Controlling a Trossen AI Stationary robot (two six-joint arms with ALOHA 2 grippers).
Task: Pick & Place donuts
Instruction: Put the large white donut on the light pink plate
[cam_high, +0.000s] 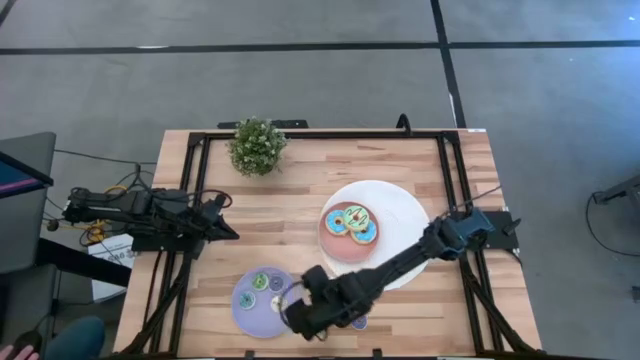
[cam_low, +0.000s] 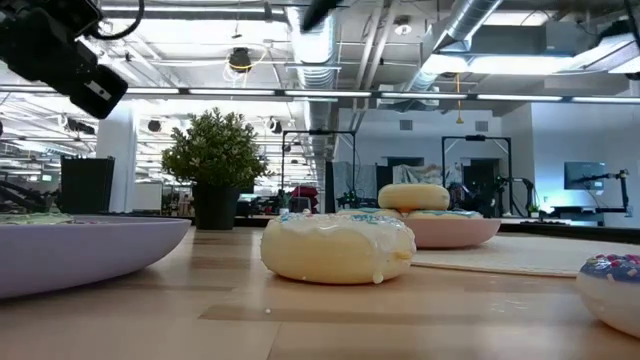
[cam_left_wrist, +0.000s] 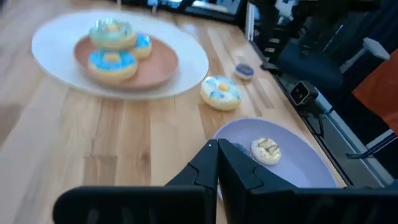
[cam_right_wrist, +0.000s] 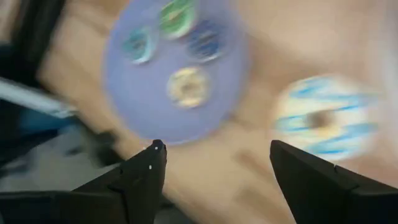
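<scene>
A lavender plate (cam_high: 258, 300) near the table's near edge carries several tiny donuts: green (cam_right_wrist: 177, 12), teal (cam_right_wrist: 137, 43), purple (cam_right_wrist: 204, 40) and tan (cam_right_wrist: 186, 87). My right gripper (cam_right_wrist: 214, 152) is open and hovers above the plate's right rim (cam_high: 300, 305), touching nothing. A larger pale donut with blue stripes (cam_right_wrist: 323, 121) lies flat on the wood just right of the plate. A tiny purple donut (cam_left_wrist: 244, 70) lies beyond it. Three iced donuts (cam_high: 350, 224) sit on a pink plate (cam_high: 330, 240). My left gripper (cam_high: 228, 212) is shut and waits at the table's left side.
The pink plate rests on a wide white plate (cam_high: 400, 215) right of centre. A potted plant (cam_high: 257, 146) stands near the far edge. Black frame rails (cam_high: 445, 160) run along the table's sides. Bare wood (cam_high: 270, 230) lies between the plates and the left arm.
</scene>
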